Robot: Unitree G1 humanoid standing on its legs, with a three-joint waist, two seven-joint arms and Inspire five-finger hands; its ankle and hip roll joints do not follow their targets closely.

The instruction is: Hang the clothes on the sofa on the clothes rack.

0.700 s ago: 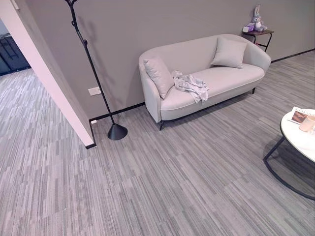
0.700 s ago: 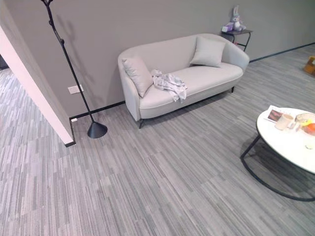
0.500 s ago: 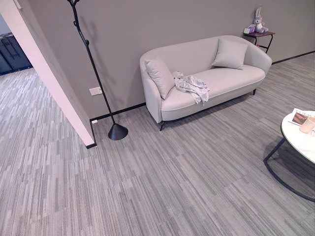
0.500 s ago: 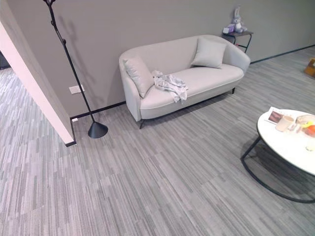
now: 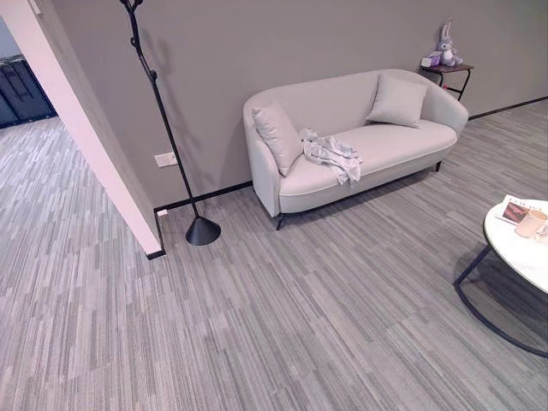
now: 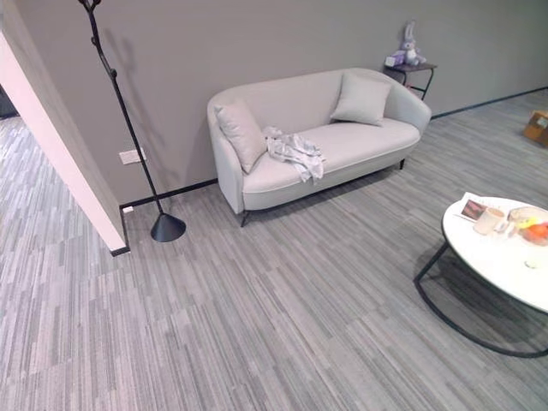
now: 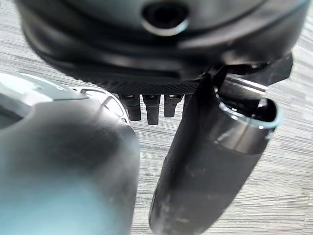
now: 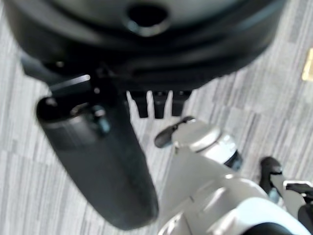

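At the upper left of the frame the black clothes rack (image 5: 167,128) stands bare against the grey wall, and right of it, at upper centre, the crumpled grey clothes (image 5: 332,154) lie on the seat of the pale sofa (image 5: 385,145), just beside its left cushion (image 5: 276,135). A round white table (image 6: 505,261) sits at the right edge. The left hand (image 7: 205,161) and right hand (image 8: 98,161) each hang over the floor with fingers straight, holding nothing.

Crumpled grey clothes (image 5: 331,154) on pale sofa (image 5: 402,141) seat — black clothes rack (image 5: 163,128) upright beside sofa.
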